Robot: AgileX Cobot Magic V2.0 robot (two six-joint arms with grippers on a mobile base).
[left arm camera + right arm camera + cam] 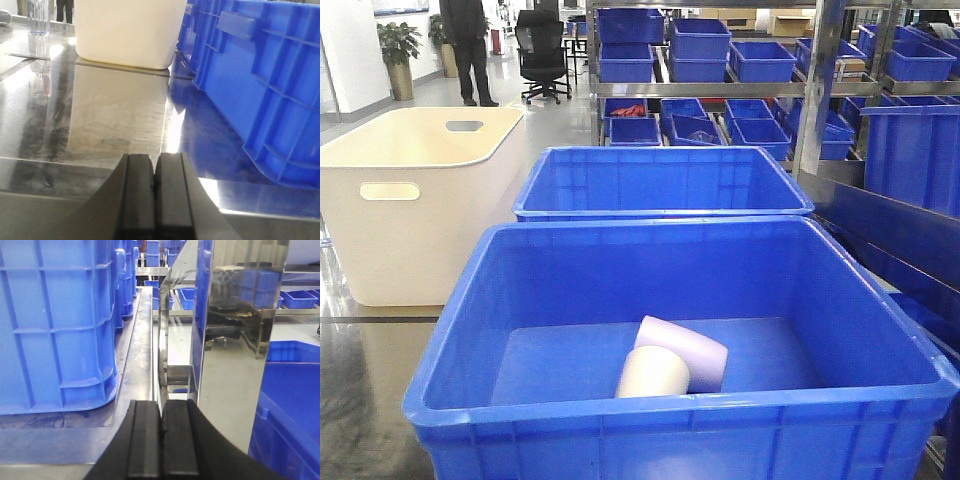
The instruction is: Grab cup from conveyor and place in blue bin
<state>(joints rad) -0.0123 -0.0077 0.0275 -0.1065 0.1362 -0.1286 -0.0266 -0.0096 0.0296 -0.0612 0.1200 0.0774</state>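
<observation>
The blue bin (620, 410) stands close in front, large and deep. Two cups lie on their sides inside it: a pale lilac cup (685, 350) and a cream cup (653, 375) touching it. The conveyor is out of view. My left gripper (155, 172) is shut and empty, low over the shiny steel table, with the blue bin's ribbed wall (270, 85) to its right. My right gripper (162, 417) is shut and empty, with the blue bin's wall (60, 325) to its left and a steel post (235, 315) ahead.
A second blue crate (660, 180) stands behind the bin. A cream-white tub (410, 200) with handle slots sits to the left, also in the left wrist view (130, 30). Shelves of small blue bins (720, 60) fill the back. A person (470, 45) stands far left.
</observation>
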